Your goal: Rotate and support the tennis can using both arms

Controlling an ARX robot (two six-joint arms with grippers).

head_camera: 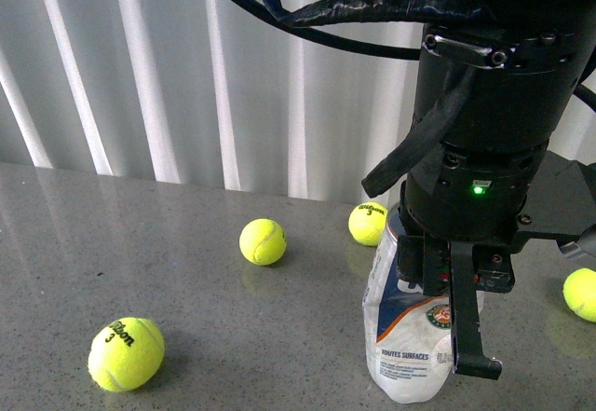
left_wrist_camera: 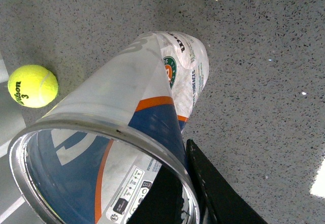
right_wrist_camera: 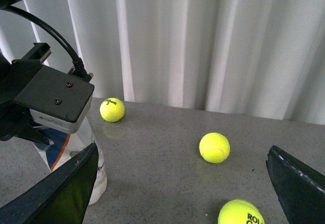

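Gripping the clear tennis can (head_camera: 405, 336) (crinkled plastic): left pincer (head_camera: 445, 318).

- The left arm (head_camera: 489, 141) hangs down from above, its thick black wrist pointing at the table, a green light (head_camera: 479, 188) lit on its housing.
- The left gripper (head_camera: 438, 290) is clamped on the tennis can (head_camera: 405, 336) near its rim, with one black finger (head_camera: 466, 313) running down the can's outer wall.
- The right gripper (right_wrist_camera: 183, 183) is spread wide, its two dark fingers (right_wrist_camera: 61, 188) well apart with nothing between them.
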